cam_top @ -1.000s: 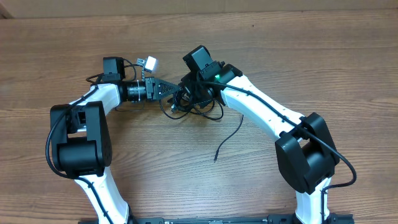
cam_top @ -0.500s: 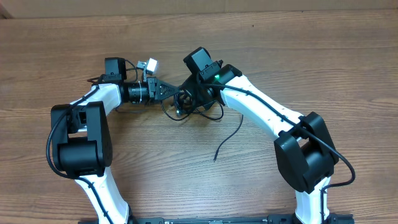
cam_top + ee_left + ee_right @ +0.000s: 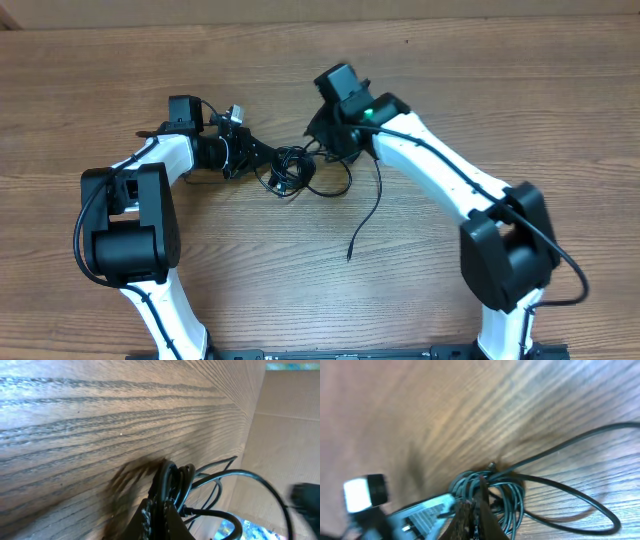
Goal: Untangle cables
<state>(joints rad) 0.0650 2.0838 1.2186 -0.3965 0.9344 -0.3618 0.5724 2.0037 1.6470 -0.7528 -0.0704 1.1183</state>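
The cables (image 3: 292,170) sit in a small black bunch on the table (image 3: 500,60), near the middle and a bit closer to the far edge than the near one. The left gripper (image 3: 268,164) has its fingers pressed together on the left side of the bunch, with loops wrapped round the tips. The right gripper (image 3: 325,138) has its fingers together too. It looks like a thin strand from the right side of the bunch is pinched in them, but that part is blurry. The bunch is stretched a little from left to right between the two grippers. One loose end (image 3: 365,212) runs off from the right side and points toward the near edge of the table. I think the cables are light, soft and bendy, and a bit slippery, so they could slide out of a pinch or pull into a tighter knot. A good place to hold is one strand just beside the knot, not the whole bunch.
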